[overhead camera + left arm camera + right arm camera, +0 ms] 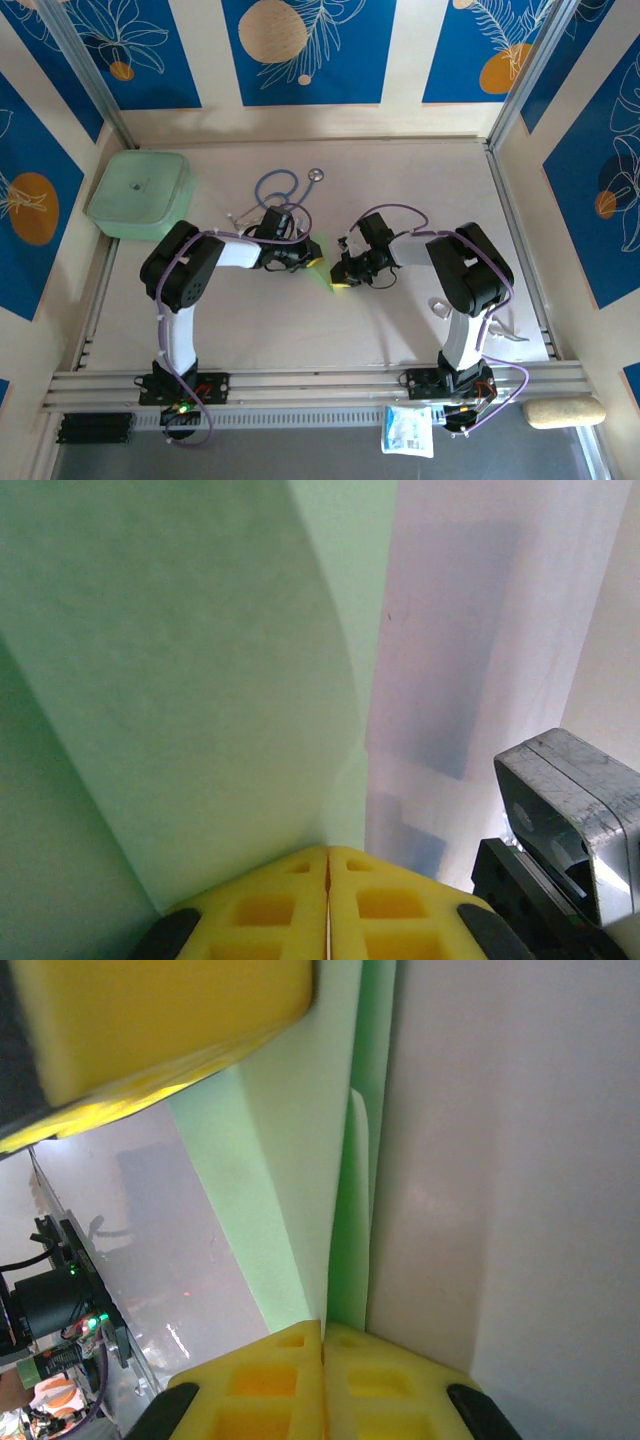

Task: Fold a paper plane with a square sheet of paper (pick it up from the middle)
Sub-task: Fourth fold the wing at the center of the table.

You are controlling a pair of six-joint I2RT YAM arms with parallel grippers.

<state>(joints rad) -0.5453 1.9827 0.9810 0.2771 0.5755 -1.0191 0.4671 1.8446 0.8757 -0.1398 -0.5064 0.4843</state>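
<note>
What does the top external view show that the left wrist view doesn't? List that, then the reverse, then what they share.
Top external view: the thick mint-green box with rounded corners, the blue stethoscope, and the right gripper facing the left gripper mid-table. Left wrist view: yellow foam fingertips pressed together on the thin pale green paper sheet, and a curved fold running up it. Shared: that sheet, and the left gripper shut on it.

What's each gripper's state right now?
Left gripper: closed, pinching the green paper.
Right gripper: closed, pinching the same green paper.
</note>
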